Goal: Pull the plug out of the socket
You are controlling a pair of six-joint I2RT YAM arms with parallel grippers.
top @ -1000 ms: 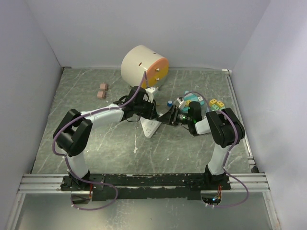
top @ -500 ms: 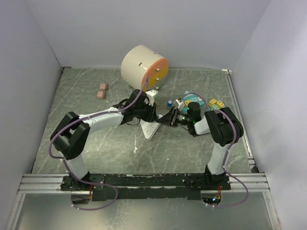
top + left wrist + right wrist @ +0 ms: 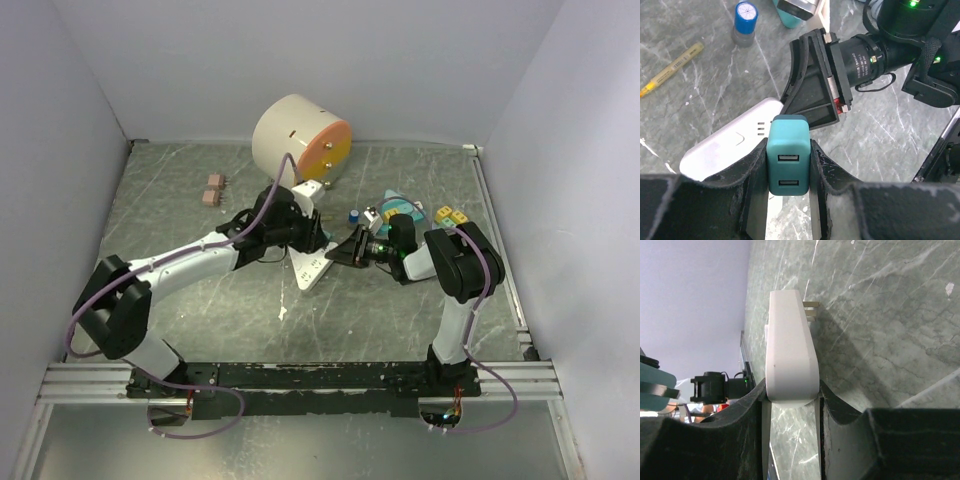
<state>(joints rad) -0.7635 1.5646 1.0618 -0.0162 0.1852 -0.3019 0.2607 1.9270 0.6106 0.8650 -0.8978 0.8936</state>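
A teal USB plug (image 3: 788, 155) sits upright between the fingers of my left gripper (image 3: 788, 170), its two USB ports facing the camera. Behind it lies the white socket (image 3: 725, 147), also in the top view (image 3: 314, 268). My left gripper (image 3: 298, 236) is over the socket's far side. My right gripper (image 3: 340, 252) is shut on the socket's end (image 3: 791, 355), and two metal prongs (image 3: 811, 311) stick out of the socket's side toward the table. The plug shows at the left edge of the right wrist view. Whether its prongs are still in the socket I cannot tell.
A cream drum with an orange face (image 3: 298, 135) stands at the back. Two pink blocks (image 3: 213, 190) lie back left. A blue-capped stamp (image 3: 743, 22), a yellow pencil (image 3: 670, 67), a teal item (image 3: 400, 207) and coloured blocks (image 3: 450, 216) lie near the right arm.
The left arm's elbow has swung down and to the left while its gripper stayed at the socket, shifting slightly. The right arm and the socket have barely moved.
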